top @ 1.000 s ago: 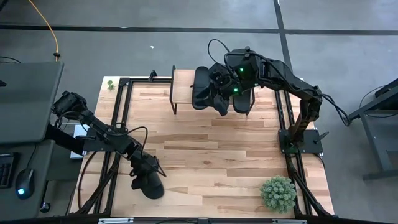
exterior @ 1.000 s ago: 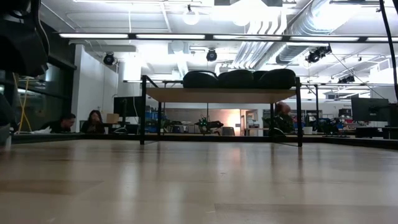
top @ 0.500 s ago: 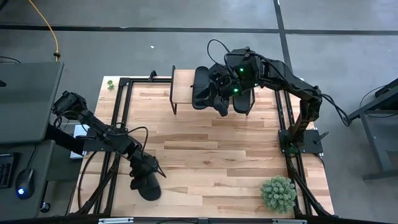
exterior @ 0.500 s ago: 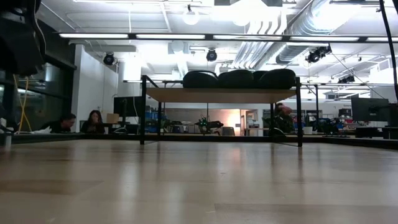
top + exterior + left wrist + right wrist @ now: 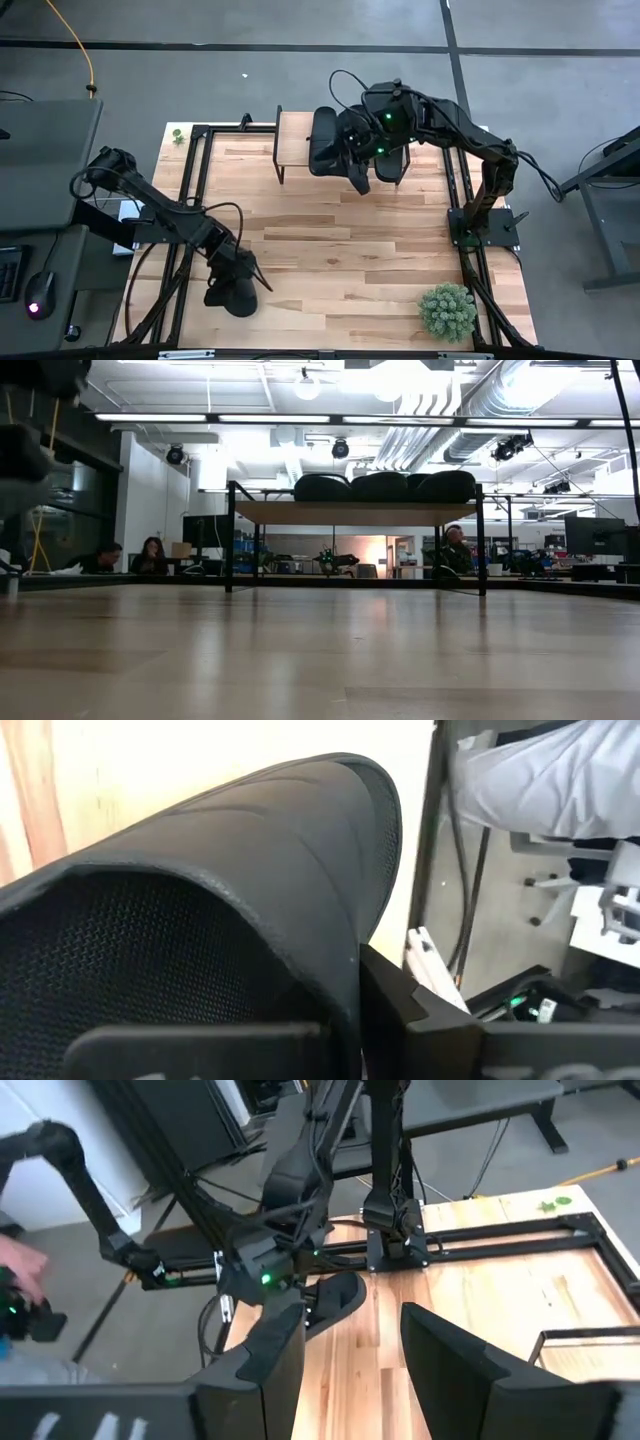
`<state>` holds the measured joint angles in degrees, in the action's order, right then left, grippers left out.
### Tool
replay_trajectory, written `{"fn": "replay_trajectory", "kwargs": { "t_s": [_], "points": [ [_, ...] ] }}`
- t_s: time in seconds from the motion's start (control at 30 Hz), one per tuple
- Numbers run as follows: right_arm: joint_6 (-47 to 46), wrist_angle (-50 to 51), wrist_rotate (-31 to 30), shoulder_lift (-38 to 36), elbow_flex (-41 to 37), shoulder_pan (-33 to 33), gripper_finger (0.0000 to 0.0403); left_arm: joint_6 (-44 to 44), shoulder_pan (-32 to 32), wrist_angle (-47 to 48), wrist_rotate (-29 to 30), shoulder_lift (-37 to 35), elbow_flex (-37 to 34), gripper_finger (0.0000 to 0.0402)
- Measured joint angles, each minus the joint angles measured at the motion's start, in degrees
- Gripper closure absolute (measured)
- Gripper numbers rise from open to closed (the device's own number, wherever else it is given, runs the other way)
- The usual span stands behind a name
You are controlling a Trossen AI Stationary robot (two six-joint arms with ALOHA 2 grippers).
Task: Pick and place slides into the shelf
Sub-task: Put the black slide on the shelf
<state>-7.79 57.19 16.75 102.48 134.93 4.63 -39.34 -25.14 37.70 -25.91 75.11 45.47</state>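
Observation:
One black slide [image 5: 228,297] sits near the table's near left corner, with my left gripper [image 5: 238,272] shut on it. In the right wrist view that slide [image 5: 338,1295] shows tilted under the left arm. Three more slides [image 5: 380,486] lie side by side on the shelf's light wooden top [image 5: 350,512]. From above, one of them [image 5: 322,140] shows plainly and the right arm covers most of the others. My right gripper [image 5: 358,175] hangs open over the shelf's near edge [image 5: 292,135], touching nothing. My left gripper holds the slide by its wide ribbed strap [image 5: 280,850], coming at it from above at a slant. One dark finger [image 5: 400,1010] lies against the strap's outer edge; the strap hides the other finger. The slide sits tilted; whether its sole touches the table I cannot tell.
A potted green plant [image 5: 447,310] stands at the table's near right corner. Black frame rails [image 5: 195,200] run along the left and right sides. The wooden middle of the table [image 5: 340,250] has free room. People sit in the room beyond the table [image 5: 150,555].
My left gripper has risen a little with the slide, and the slide has turned slightly with it. In the low view the left arm has risen.

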Motion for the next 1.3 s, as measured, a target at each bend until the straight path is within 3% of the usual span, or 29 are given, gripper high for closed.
{"fn": "replay_trajectory", "kwargs": {
  "t_s": [0.17, 0.73, 1.0, 1.3],
  "points": [
    [3.5, 0.0, 0.0, 0.0, 0.0, -1.4, 0.0245, 4.9, 4.2, 6.4, 0.3, 0.0, 7.3, 0.0398],
    [3.5, 0.0, -2.0, -0.4, 0.0, -6.3, 0.0245, 25.5, 22.2, 35.7, 11.4, 0.0, 37.3, 0.0392],
    [-5.9, 0.0, -10.9, -0.6, 0.0, -5.4, 0.0245, 27.8, 26.3, 39.3, 13.7, -0.1, 48.4, 0.0394],
    [-19.9, -1.0, -8.4, 0.4, 0.0, 0.6, 0.0245, 29.7, 25.2, 45.1, 14.7, 2.9, 54.5, 0.0397]
  ]
}}
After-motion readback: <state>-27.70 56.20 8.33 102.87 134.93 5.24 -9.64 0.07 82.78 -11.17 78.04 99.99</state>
